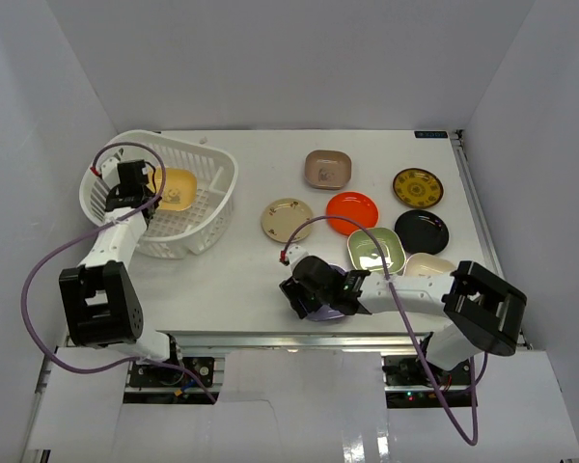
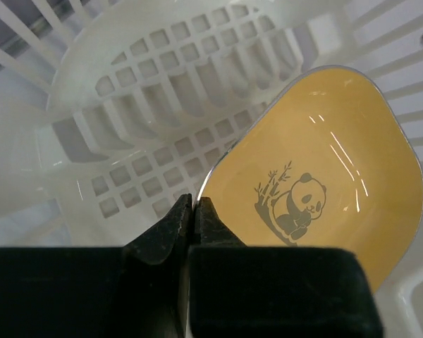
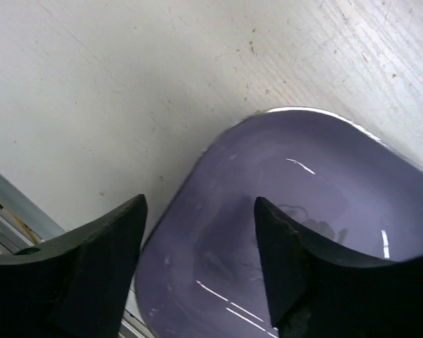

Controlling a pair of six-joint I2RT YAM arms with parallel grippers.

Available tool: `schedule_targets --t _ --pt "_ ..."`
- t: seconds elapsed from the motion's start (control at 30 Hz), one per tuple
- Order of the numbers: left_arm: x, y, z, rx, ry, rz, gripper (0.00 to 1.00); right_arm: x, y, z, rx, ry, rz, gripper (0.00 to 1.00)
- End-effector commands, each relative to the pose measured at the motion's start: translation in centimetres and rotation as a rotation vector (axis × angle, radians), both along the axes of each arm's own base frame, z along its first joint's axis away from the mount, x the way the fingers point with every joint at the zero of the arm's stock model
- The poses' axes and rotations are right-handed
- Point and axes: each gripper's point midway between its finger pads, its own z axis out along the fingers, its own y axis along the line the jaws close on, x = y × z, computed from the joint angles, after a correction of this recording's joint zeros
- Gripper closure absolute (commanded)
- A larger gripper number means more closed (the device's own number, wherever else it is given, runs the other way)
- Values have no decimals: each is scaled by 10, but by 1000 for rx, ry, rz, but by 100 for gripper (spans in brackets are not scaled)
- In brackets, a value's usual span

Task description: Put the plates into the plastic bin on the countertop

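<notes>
Bin (image 1: 195, 241) holds yellow plate (image 1: 177, 189), L end effector (image 2: 194, 205) clamped on it; R end effector (image 3: 199, 215) apart.

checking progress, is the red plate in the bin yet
No, the red plate lies on the table, well outside the bin.

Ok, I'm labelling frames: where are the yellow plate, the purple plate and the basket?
yellow plate (image 2: 324, 190), left wrist view, its middle
purple plate (image 3: 303, 183), right wrist view, its middle
basket (image 1: 179, 243), top view, near wall
</notes>
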Motion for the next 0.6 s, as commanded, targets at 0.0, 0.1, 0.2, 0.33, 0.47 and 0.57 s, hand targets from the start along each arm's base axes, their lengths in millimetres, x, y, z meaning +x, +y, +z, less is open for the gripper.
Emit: schedule_targets --t 0.0,0.1,0.2,0.33,0.47,0.57 --pt "4 -8 4 -23 -24 -23 84 16 17 15 25 -66 -10 34" --pt "6 -17 23 -45 -85 -68 40 18 18 18 24 -76 -14 60" --pt "5 -32 55 -76 -181 -143 10 19 22 31 41 -98 -13 86" --pt "-5 -58 94 -126 -295 -260 2 21 29 58 76 -135 -1 92" --pt "-26 -100 138 -173 -421 -445 2 38 62 137 195 -263 47 92" --pt "-54 -134 186 -177 -562 -606 2 52 100 206 299 -378 125 92"
